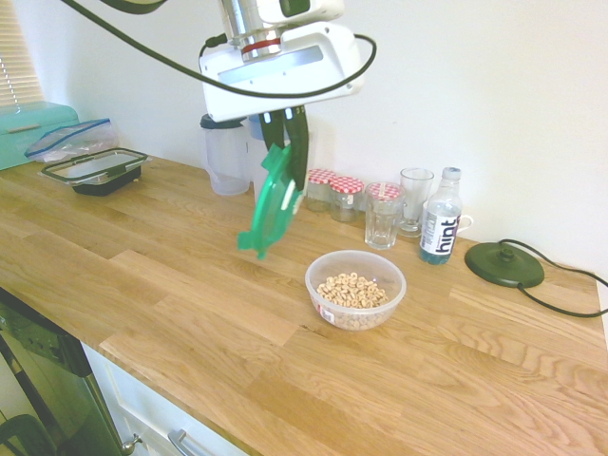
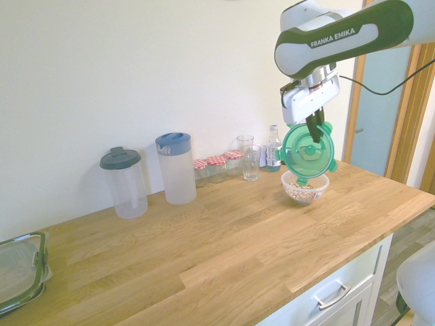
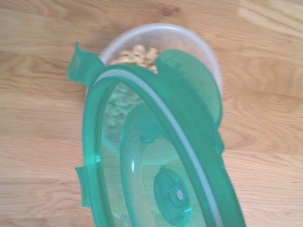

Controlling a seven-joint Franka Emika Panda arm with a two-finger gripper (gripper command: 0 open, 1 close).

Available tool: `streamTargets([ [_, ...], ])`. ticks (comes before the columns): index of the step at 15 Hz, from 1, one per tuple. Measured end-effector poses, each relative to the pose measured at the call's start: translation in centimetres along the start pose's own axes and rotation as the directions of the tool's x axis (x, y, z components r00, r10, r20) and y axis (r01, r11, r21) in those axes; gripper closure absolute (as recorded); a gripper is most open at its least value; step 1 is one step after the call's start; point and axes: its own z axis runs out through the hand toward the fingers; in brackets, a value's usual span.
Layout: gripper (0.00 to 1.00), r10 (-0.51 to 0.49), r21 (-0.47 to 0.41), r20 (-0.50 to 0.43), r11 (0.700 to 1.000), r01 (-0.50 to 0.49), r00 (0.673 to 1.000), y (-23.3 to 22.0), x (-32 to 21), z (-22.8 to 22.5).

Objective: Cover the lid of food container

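Note:
My gripper [image 1: 288, 141] is shut on the top rim of the round translucent green lid [image 1: 273, 203], which hangs almost on edge in the air. In the second exterior view the lid [image 2: 308, 151] faces the camera and hangs just above the clear round bowl of ring cereal [image 2: 305, 187], with the gripper [image 2: 313, 127] at its upper rim. The bowl [image 1: 355, 288] stands on the wooden counter, to the right of the hanging lid and lower. The wrist view shows the lid [image 3: 156, 156] close up with the bowl [image 3: 199, 52] partly behind it.
Along the wall stand red-checked-lid jars [image 1: 332, 193], two glasses [image 1: 384, 216], a water bottle [image 1: 441, 229] and a dark round base [image 1: 504, 264]. Two pitchers [image 2: 176, 167] stand further left. A dark-rimmed rectangular container [image 1: 97, 170] sits at the counter's far left end.

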Motion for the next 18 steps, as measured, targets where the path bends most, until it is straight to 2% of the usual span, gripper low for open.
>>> streamTargets([
  [3,1.0,0.013,-0.141,-0.131,0.989,-0.032,0.991,-0.4,0.2,0.2],
  [6,1.0,0.052,-0.244,-0.272,0.962,-0.121,0.961,-3.4,-0.3,2.3],
  [9,1.0,0.074,-0.309,-0.425,0.925,-0.222,0.902,-5.4,0.1,3.9],
  [12,1.0,0.024,-0.361,-0.565,0.892,-0.273,0.824,-7.3,-0.5,5.9],
  [15,1.0,0.006,-0.373,-0.598,0.883,-0.285,0.801,-9.2,-3.7,9.1],
  [18,1.0,-0.014,-0.387,-0.624,0.874,-0.293,0.781,-9.5,-4.7,10.5],
])
